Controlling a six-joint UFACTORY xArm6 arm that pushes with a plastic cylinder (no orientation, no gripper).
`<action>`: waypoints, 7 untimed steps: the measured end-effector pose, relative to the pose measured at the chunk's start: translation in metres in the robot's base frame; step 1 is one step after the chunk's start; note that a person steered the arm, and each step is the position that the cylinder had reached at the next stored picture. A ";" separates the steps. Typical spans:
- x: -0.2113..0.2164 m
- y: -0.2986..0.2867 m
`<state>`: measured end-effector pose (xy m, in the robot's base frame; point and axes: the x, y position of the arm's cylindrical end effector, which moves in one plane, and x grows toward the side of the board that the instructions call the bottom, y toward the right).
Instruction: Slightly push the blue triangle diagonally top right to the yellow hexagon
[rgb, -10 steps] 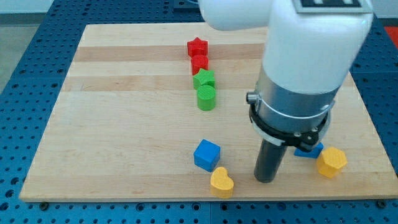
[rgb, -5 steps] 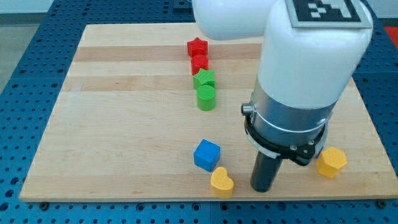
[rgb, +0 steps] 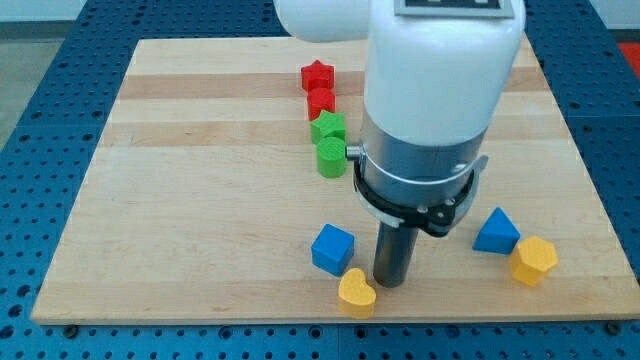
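The blue triangle (rgb: 496, 232) lies at the view's lower right, touching the yellow hexagon (rgb: 533, 261) just below and right of it. My tip (rgb: 389, 283) is at the view's bottom centre, well left of the triangle, close to the right of the yellow heart (rgb: 356, 292) and the blue cube (rgb: 332, 249). The arm's white and grey body hides the board behind it.
A red star (rgb: 317, 75), a red block (rgb: 320, 101), a green star (rgb: 328, 128) and a green cylinder (rgb: 332, 157) stand in a column at the upper centre. The wooden board's bottom edge (rgb: 200, 318) runs just below the yellow heart.
My tip has slid left, from just left of the blue triangle to beside the yellow heart. The triangle, hidden before, now shows fully. No block has visibly moved.
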<state>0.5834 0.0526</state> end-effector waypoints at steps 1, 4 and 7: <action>-0.013 -0.001; -0.039 0.019; -0.087 0.059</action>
<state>0.4965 0.1117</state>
